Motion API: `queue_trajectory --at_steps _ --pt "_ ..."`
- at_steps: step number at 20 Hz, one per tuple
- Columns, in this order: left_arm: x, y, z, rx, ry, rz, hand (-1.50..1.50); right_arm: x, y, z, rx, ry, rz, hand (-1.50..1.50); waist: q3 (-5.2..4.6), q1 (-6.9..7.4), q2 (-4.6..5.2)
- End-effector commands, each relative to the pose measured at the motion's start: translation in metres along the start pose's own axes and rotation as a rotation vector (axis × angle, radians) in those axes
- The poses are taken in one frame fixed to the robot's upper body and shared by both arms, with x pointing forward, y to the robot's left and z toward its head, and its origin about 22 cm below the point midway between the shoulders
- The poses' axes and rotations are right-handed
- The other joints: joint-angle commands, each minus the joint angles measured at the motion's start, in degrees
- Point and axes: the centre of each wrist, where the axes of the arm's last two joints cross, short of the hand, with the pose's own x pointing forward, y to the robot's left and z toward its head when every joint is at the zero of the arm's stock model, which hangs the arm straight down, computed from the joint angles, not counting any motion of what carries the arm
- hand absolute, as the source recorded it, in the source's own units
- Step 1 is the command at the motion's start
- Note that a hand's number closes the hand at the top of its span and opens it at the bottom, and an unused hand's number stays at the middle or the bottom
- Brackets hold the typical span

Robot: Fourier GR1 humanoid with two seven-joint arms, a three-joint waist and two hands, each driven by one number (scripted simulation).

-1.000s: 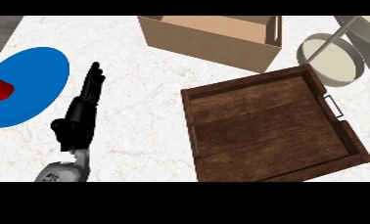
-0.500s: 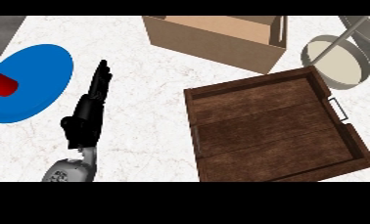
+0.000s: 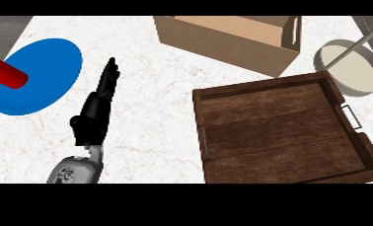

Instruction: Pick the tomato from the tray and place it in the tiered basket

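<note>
Okay, my left hand (image 3: 97, 107) is out over the white worktop (image 3: 164, 92). The fingers are straight and together, pointing away from me up the view, and it has hold of nothing. The grey forearm (image 3: 73, 171) comes in under it from the lower edge. My right hand isn't in the view at all. Just to the left of the hand lies a blue plate (image 3: 44, 79), and on its far left side there's a red thing (image 3: 10, 74), cut off by the edge of the view. It's the only red thing I can see, and I can't tell whether it's the tomato. Over to the right, well apart from the hand, is the dark wooden tray (image 3: 277, 131), bare boards showing, with a small metal handle (image 3: 352, 116) on its right wall. Beyond the tray stands a cardboard box (image 3: 233, 40), open at the top. At the far right, beside the box, is the tiered basket (image 3: 342, 72), a pale round bowl with a grey post across it.
</note>
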Motion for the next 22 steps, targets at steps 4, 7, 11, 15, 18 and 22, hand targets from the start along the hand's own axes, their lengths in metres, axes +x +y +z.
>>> queue_trajectory --at_steps 4,7,11,15,18,22 --pt "-0.003 -0.009 -0.018 -0.029 -0.024 0.005 0.0 -0.001 0.009 -0.03 -0.063 0.08 0.071 1.5 0.0 1.77 0.55" --pt "-0.004 -0.009 -0.005 -0.021 -0.005 0.001 0.0 -0.013 -0.008 -0.033 -0.078 0.061 0.051 1.5 0.03 1.2 0.27" --pt "-0.001 -0.014 -0.008 -0.026 -0.008 0.008 0.0 -0.032 0.029 -0.06 -0.071 0.065 0.111 1.5 0.04 1.78 0.5" --pt "-0.004 -0.017 -0.003 -0.038 0.007 0.011 0.0 -0.033 0.02 -0.076 -0.079 0.092 0.132 1.5 0.04 1.36 0.33" --pt "0.014 -0.011 -0.013 -0.048 -0.022 0.015 0.0 -0.065 0.065 -0.085 -0.018 0.202 -0.03 1.5 0.1 2.45 0.63" --pt "0.013 -0.007 -0.021 -0.024 0.008 0.005 0.0 -0.065 0.057 -0.098 0.016 0.18 -0.185 -1.5 0.08 1.25 0.39"
